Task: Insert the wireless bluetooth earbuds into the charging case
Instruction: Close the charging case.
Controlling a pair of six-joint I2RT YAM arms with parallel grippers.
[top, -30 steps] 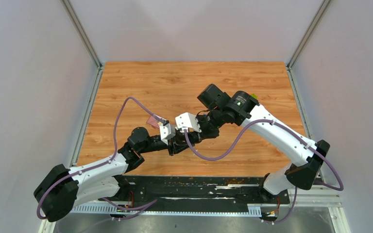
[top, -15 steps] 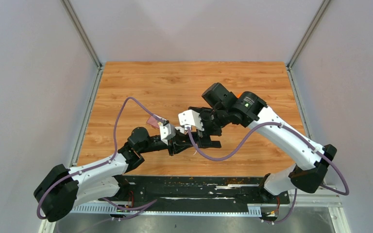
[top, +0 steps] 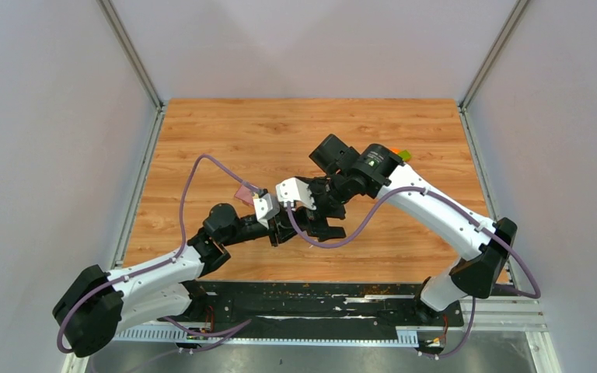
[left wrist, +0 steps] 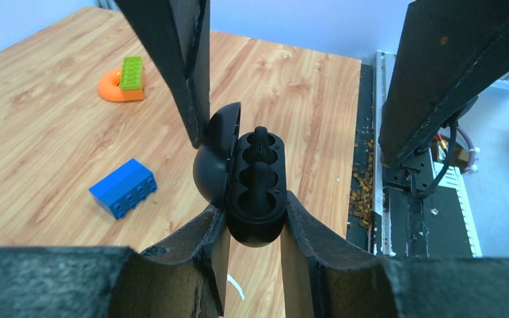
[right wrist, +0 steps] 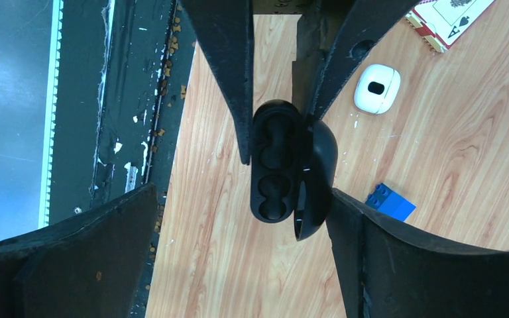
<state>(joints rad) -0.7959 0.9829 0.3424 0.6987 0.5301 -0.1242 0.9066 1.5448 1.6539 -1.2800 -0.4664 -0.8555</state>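
Your left gripper (left wrist: 255,211) is clamped tight on the black charging case (left wrist: 255,228), one finger on each long side. The lid (left wrist: 212,162) is swung open to the left of those fingers. A black earbud (left wrist: 260,137) sits in the well farther from the fingertips, with its stem poking up. The nearer well is black on black, and neither wrist view lets you tell whether it is filled.

Your right gripper (right wrist: 244,195) is spread wide and has hold of nothing, and the case lies between its two fingers. In the left wrist view one of those fingers crosses the rim of the lid, but you cannot tell whether they touch. From above, both wrists crowd over the case and hide it completely.

On the table (left wrist: 53,132), a thin white sliver (left wrist: 236,286) shows through the gap under the left fingers. A blue block (left wrist: 124,187) lies near, to the left of them. An orange ring (left wrist: 111,85) with a green block (left wrist: 131,71) against it sits well beyond that. In the right wrist view, a white rounded object (right wrist: 376,87) with a dark oval spot lies past the left fingers, and what it is stays unclear. A playing card (right wrist: 447,16) beside it is cut off at the frame corner.
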